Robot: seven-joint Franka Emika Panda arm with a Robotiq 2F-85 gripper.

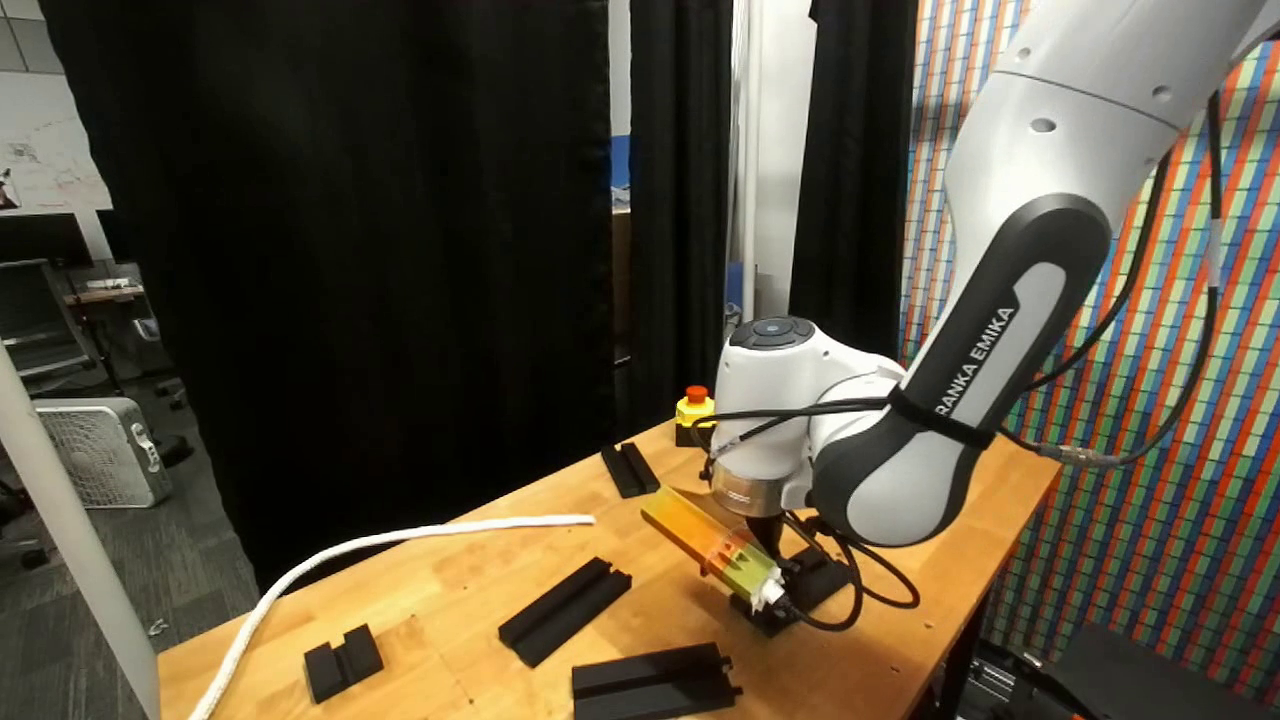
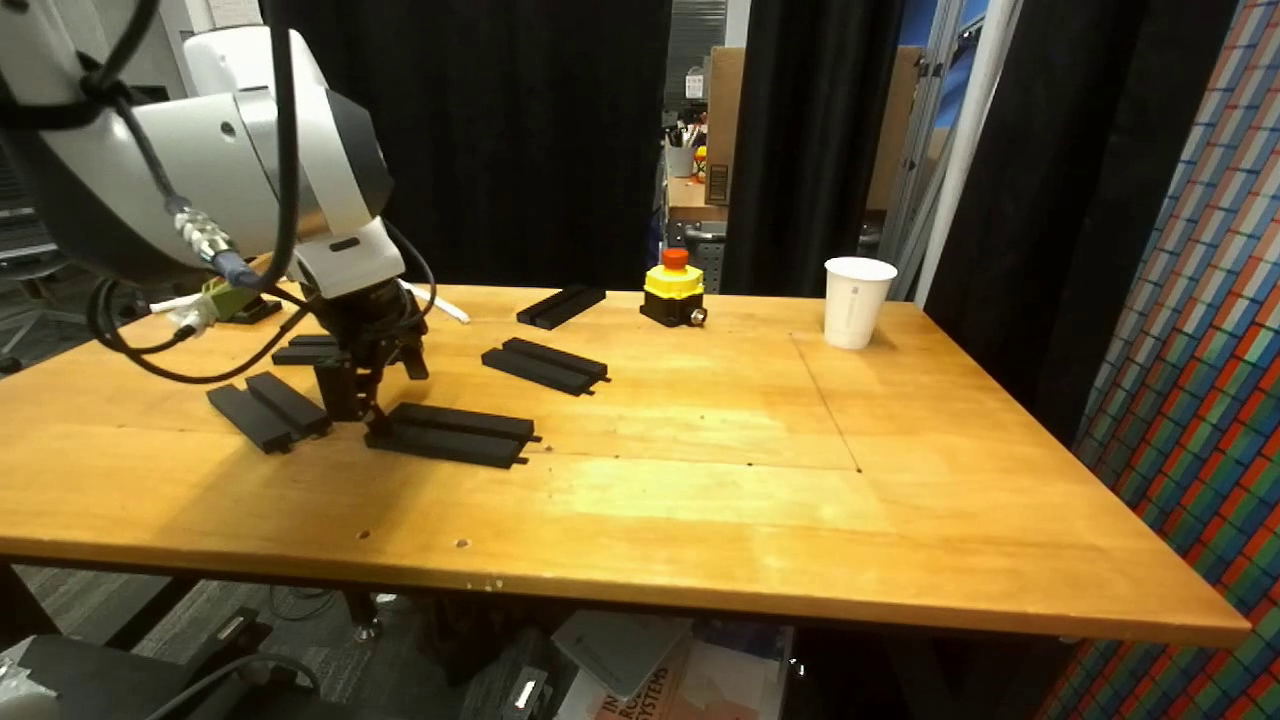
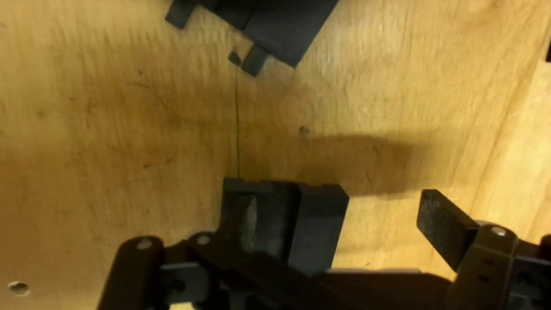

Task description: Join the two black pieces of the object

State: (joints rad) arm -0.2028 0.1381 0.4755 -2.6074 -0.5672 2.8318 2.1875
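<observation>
Several black grooved pieces lie flat on the wooden table. One black piece (image 2: 452, 436) lies beneath my gripper (image 2: 390, 400); its notched end shows in the wrist view (image 3: 318, 224). A second black piece (image 2: 268, 412) lies beside it, apart and at an angle; its two tabs point toward the notched end in the wrist view (image 3: 288, 30). My gripper is open in the wrist view (image 3: 340, 221). One finger overlaps the left half of the notched piece; the other is over bare wood to its right. Whether a finger touches the piece cannot be told. Nothing is held.
Other black pieces lie around, such as a tabbed piece (image 2: 545, 365), a far piece (image 2: 560, 307) and a short piece (image 1: 343, 662). A yellow emergency stop (image 2: 673, 285) and a white cup (image 2: 857, 305) stand farther back. A white cable (image 1: 400, 535) crosses the table's far end.
</observation>
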